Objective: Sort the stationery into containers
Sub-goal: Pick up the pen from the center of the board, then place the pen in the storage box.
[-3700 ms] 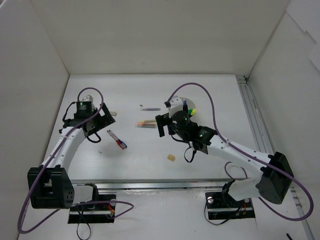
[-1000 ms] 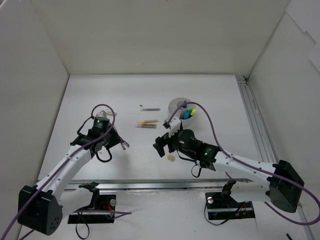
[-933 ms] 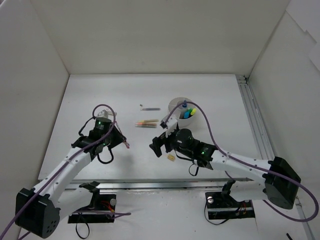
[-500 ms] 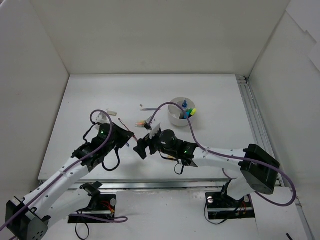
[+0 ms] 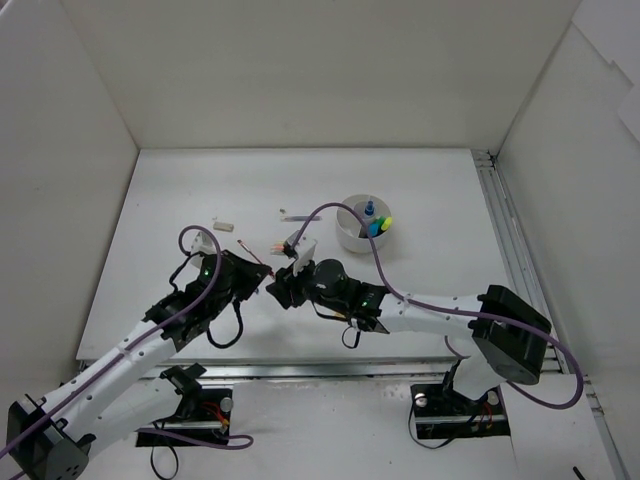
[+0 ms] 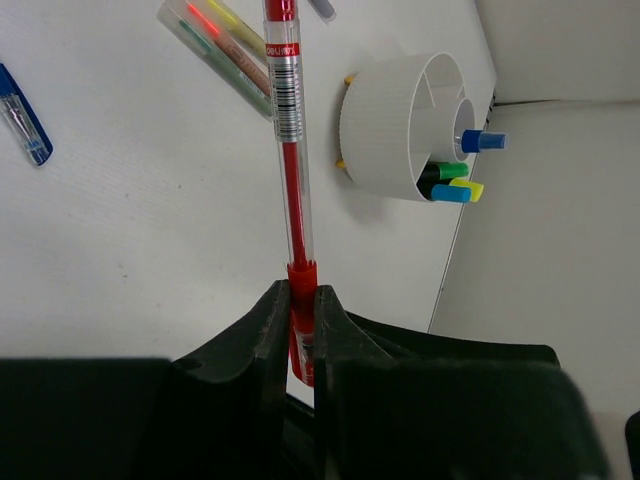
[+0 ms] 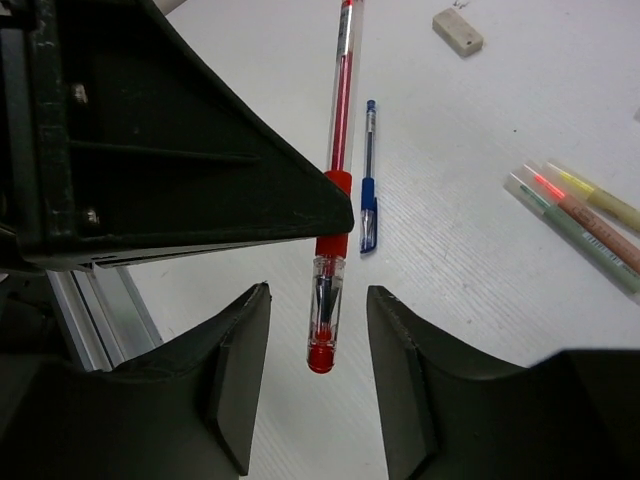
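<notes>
My left gripper [image 6: 300, 295] is shut on the lower end of a red pen [image 6: 287, 150], whose clear barrel sticks out ahead of the fingers, held above the table. My right gripper [image 7: 320, 300] faces it, jaws apart on either side of the red pen's [image 7: 335, 190] capped tip, with a gap on both sides. In the top view the two grippers meet left of centre, left gripper [image 5: 257, 276], right gripper [image 5: 281, 290]. The round white organizer [image 5: 350, 232] stands behind them and holds highlighters with green, yellow and blue caps [image 6: 455, 180].
A blue pen [image 7: 368, 185] lies on the table under the red one. Pastel markers [image 7: 585, 225] lie together to the right of it, and a beige eraser [image 7: 458, 30] sits farther off. A small dark item [image 5: 297, 215] lies left of the organizer.
The left arm carried the red pen toward the table's middle. The right arm swung left to meet it, and its jaws narrowed around the pen's tip.
</notes>
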`<state>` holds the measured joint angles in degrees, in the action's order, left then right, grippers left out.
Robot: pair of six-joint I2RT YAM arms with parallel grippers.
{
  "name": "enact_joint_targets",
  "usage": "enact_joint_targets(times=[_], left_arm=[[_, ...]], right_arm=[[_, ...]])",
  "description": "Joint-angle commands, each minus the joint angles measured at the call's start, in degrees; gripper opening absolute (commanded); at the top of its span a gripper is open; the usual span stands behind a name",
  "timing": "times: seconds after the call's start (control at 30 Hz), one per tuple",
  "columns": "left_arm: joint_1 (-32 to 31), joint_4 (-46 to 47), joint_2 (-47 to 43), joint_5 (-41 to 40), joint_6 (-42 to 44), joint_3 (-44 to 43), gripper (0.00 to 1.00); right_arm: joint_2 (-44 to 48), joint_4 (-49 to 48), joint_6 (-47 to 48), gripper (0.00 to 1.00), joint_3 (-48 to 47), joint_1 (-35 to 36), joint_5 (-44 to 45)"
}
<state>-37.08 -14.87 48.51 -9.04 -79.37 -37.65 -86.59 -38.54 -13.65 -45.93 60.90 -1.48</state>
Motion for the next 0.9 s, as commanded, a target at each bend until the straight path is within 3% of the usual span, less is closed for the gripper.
enact_joint_targets(times=[0.0,0.17,0.33,0.4,0.47,0.5,0.6,0.63,0.7,0.73,0.87], left_arm=[[-0.45,4.24,-0.44,-1.34,-1.57,-0.67,0.00],[-0.45,5.04,1.06,-0.37,0.01,-1.63,0.00],[-0.45,5.12,1.67,0.16,0.27,-1.64,0.00],[-0.45,5.47,1.67,0.60,1.50,-1.81,0.00],[-0.45,4.51,1.68,0.34,2.90,-2.51,0.12],[-0.45,4.07,1.41,0.16,3.43,-2.69,0.26],[-0.45,2.40,0.19,-0.80,5.36,-3.57,0.51],[-0.45,1.61,-0.08,-1.41,5.80,-3.66,0.66],[-0.45,-0.15,-1.31,-2.56,7.03,-4.01,0.80],[-0.45,-1.29,-1.84,-3.35,7.39,-4.45,0.88],[-0.45,-7.79,-4.30,-8.18,11.16,-6.64,0.99]], right_arm=[[0.19,-5.22,-0.15,0.39,-2.85,0.27,1.21],[0.37,-5.49,1.26,0.13,-3.02,0.35,1.21],[0.80,-5.58,1.17,0.00,-2.50,0.44,2.79],[1.16,-5.58,1.61,0.00,-2.32,0.44,2.79],[1.94,-5.31,2.84,0.00,-1.97,0.44,3.49],[2.38,-4.96,3.62,0.00,-1.79,0.44,4.54],[4.93,-1.37,5.20,0.00,-1.09,0.36,6.83],[6.33,1.95,5.65,0.00,-1.26,0.44,7.10],[7.48,6.87,6.70,0.00,-2.14,0.44,8.93],[8.35,14.21,7.58,0.00,-4.32,0.44,9.73],[5.73,40.51,11.80,0.00,-14.60,-3.14,13.77]])
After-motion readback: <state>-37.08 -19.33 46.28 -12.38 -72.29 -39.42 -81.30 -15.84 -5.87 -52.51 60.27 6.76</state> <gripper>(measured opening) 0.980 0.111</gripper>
